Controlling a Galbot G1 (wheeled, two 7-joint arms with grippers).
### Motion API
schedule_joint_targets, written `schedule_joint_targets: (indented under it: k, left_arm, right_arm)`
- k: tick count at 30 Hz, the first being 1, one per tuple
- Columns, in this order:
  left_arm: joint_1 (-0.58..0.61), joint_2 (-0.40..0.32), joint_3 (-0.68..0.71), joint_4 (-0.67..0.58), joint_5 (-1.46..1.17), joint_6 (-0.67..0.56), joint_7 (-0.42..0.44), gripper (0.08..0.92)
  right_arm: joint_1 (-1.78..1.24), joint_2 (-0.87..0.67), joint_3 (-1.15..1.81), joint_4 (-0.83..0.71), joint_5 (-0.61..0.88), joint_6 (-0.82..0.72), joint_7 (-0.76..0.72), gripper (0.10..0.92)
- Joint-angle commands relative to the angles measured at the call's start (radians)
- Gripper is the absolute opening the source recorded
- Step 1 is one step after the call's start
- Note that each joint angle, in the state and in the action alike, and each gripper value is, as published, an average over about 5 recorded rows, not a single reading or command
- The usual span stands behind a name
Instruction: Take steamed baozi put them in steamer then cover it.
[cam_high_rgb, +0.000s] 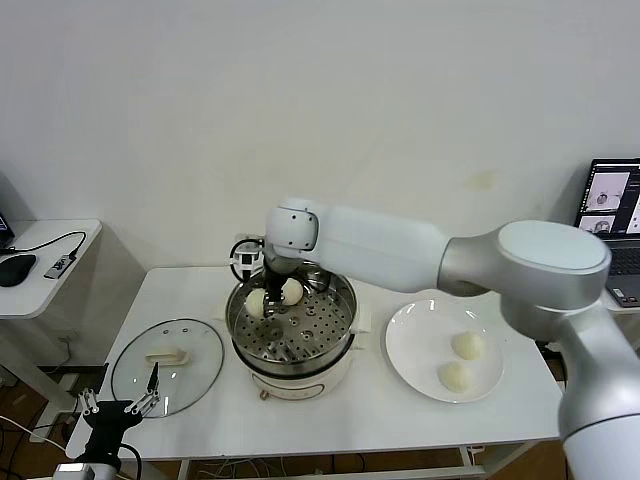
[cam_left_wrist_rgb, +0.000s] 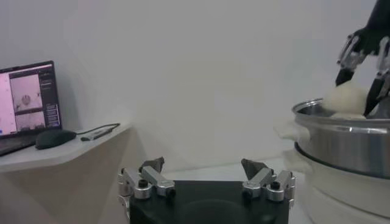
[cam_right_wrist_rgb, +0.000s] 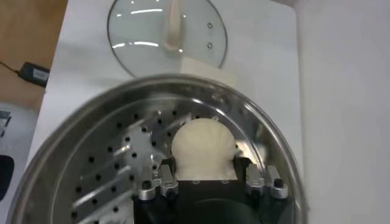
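Note:
The steamer (cam_high_rgb: 343, 300) stands mid-table; its steel wall shows in the left wrist view (cam_left_wrist_rgb: 347, 143). My right gripper (cam_high_rgb: 270, 297) reaches into it at the far left side. In the right wrist view the right gripper (cam_right_wrist_rgb: 204, 163) is shut on one baozi (cam_right_wrist_rgb: 203, 146), low over the perforated tray (cam_right_wrist_rgb: 109, 176). Two baozi (cam_high_rgb: 257, 303) (cam_high_rgb: 292, 290) show in the pot. Two more baozi (cam_high_rgb: 467, 345) (cam_high_rgb: 455, 375) lie on the white plate (cam_high_rgb: 415, 340). The cover (cam_high_rgb: 190, 350) lies flat left of the steamer. My left gripper (cam_high_rgb: 120, 405) is open and empty at the table's front left corner.
A side table (cam_high_rgb: 50, 270) with a mouse and cable stands at the left. A laptop (cam_high_rgb: 612, 215) sits at the far right. In the left wrist view the left gripper (cam_left_wrist_rgb: 207, 167) faces the bare wall, with the steamer off to the right, and the right gripper (cam_left_wrist_rgb: 359, 85) hangs over the rim.

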Motion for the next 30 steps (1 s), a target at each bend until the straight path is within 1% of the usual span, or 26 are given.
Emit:
schedule_joint_targets:
  k: [1, 6, 8, 10, 13, 15, 17, 21, 25, 30]
  left_arm:
    - [0.002, 0.000, 0.002, 0.000, 0.000, -0.001, 0.001, 0.823]
    - [0.004, -0.002, 0.005, -0.001, 0.002, -0.002, 0.001, 0.823]
    - [0.004, -0.002, 0.004, -0.002, 0.002, -0.002, 0.001, 0.823]
    - [0.004, -0.003, 0.004, -0.002, 0.002, -0.002, 0.001, 0.823]
    - [0.004, -0.004, 0.004, -0.004, 0.002, -0.001, 0.001, 0.823]
    - [0.005, -0.004, 0.003, -0.004, 0.002, -0.001, 0.001, 0.823]
    - [0.005, -0.003, 0.001, -0.005, 0.002, 0.000, 0.001, 0.823]
    - [0.006, 0.000, -0.004, -0.005, 0.001, 0.001, 0.001, 0.823]
    - [0.006, 0.006, -0.008, -0.006, 0.001, 0.002, 0.001, 0.823]
    - [0.009, 0.008, -0.007, -0.008, 0.003, 0.004, 0.002, 0.823]
  right_arm:
    - [-0.052, 0.075, 0.010, -0.082, -0.015, -0.015, 0.014, 0.585]
    - [-0.061, 0.069, 0.009, -0.088, -0.047, -0.015, 0.008, 0.593]
    - [-0.057, 0.062, 0.009, -0.084, -0.064, -0.015, -0.003, 0.626]
    - [-0.043, 0.047, 0.009, -0.067, -0.076, -0.014, -0.020, 0.684]
    - [0.003, 0.001, 0.009, -0.005, -0.079, -0.009, -0.058, 0.765]
    - [0.055, -0.041, 0.003, 0.051, -0.074, -0.003, -0.089, 0.798]
    - [0.116, -0.097, -0.010, 0.107, -0.074, 0.009, -0.127, 0.817]
    - [0.212, -0.235, -0.039, 0.220, -0.104, 0.061, -0.221, 0.822]
    - [0.266, -0.419, -0.066, 0.350, -0.163, 0.144, -0.302, 0.823]
    - [0.284, -0.643, -0.073, 0.484, -0.228, 0.210, -0.345, 0.823]
